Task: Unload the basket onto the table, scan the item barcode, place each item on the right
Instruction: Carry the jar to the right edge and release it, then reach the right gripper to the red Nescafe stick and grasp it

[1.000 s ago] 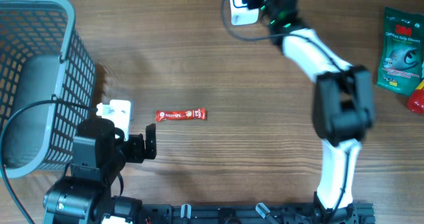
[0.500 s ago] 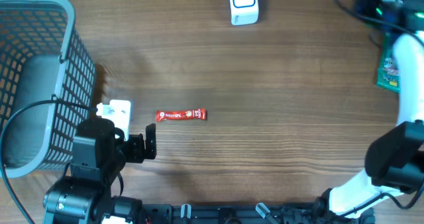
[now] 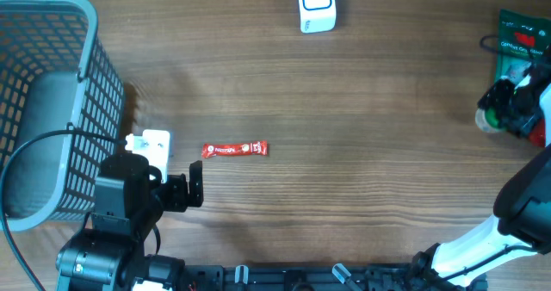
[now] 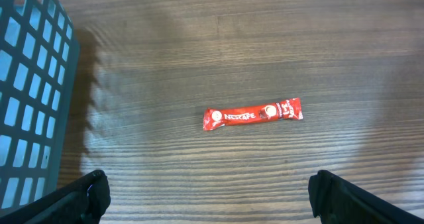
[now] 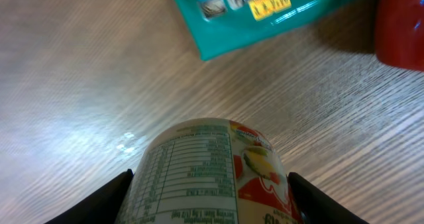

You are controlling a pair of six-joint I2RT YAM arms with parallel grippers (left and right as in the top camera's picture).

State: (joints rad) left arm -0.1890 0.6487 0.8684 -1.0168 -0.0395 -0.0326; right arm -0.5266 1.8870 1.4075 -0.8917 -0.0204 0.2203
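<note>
1. Has carried the labelled can (image 5: 199, 164) away from the white scanner (image 3: 316, 5) to the right side of the table (image 3: 362, 93) within the last second, clamped in the right gripper (image 5: 212, 201), nutrition panel facing the wrist camera.
2. Nearest the base, shows the left gripper (image 4: 212, 197) spread wide, holding nothing.
3. Just ahead, finds a red Nescafé sachet (image 4: 252, 113) lying flat, untouched.
4. Leftward, takes in a grey mesh basket (image 3: 86, 50).
5. Farther right, places the can near a teal packet (image 5: 265, 12) and a red item (image 5: 401, 25).
6. At the far edge, leaves the scanner alone.
</note>
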